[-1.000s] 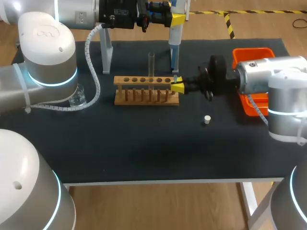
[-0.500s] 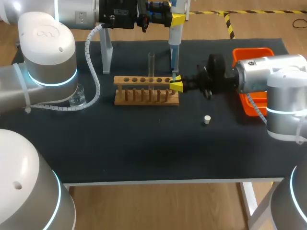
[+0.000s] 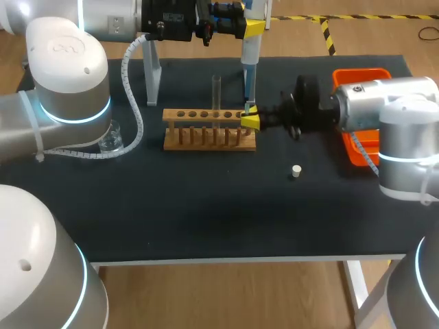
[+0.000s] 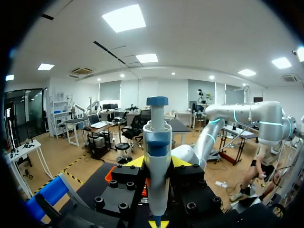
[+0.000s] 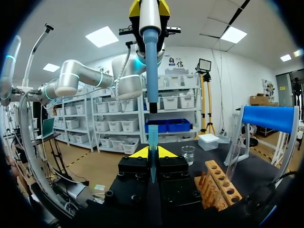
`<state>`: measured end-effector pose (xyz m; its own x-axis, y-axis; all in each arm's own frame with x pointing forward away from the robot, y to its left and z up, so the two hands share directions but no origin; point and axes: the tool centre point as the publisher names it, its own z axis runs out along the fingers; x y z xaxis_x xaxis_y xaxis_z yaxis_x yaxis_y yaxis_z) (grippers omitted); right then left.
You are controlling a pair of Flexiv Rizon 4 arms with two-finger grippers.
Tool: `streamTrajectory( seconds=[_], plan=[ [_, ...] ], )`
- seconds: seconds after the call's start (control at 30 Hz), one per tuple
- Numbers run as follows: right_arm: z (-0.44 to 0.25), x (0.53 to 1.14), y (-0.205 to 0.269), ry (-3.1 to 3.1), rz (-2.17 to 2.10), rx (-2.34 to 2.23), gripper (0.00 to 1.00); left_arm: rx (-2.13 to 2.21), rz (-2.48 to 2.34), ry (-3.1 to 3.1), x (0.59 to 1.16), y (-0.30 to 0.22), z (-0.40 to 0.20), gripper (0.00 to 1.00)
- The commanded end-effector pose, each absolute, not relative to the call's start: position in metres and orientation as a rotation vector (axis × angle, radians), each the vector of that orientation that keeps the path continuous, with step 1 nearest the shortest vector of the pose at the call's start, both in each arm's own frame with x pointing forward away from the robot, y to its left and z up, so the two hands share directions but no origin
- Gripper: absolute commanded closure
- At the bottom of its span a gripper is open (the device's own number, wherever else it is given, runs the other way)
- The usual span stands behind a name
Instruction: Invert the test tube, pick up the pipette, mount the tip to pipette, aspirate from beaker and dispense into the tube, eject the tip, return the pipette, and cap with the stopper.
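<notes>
so, right tool (image 5: 152, 155) snug on tip (image 5: 152, 138)

My right gripper (image 3: 250, 120) has crept in toward the test tube rack (image 3: 206, 130). A second ago it hung just off the rack's right end; now its yellow tips sit right at that end, a touch farther back on the table. The pipette tip (image 5: 152, 142) pinched between my fingers has travelled with it and now stands more nearly in line under the nozzle of the pipette (image 3: 250, 65). My right arm (image 3: 374, 110) has slid the same small way toward the rack.
</notes>
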<state>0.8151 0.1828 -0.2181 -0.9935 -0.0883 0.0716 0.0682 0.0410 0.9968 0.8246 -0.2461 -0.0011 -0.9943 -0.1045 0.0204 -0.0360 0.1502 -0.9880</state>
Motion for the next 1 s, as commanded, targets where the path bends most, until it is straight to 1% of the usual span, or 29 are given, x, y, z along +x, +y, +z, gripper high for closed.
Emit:
streamTrajectory(
  seconds=[0.03, 1.0],
  plan=[
    [-0.2165, 0.8171, 0.1836, -2.181, -2.1, 0.024, 1.0, -0.146, -2.008, 2.34, 0.8244, -0.2469, -0.001, 1.0],
    [-0.2099, 0.822, 0.1856, -2.177, -2.115, 0.038, 1.0, -0.146, -2.008, 2.34, 0.8244, -0.2469, -0.001, 1.0]
  ],
)
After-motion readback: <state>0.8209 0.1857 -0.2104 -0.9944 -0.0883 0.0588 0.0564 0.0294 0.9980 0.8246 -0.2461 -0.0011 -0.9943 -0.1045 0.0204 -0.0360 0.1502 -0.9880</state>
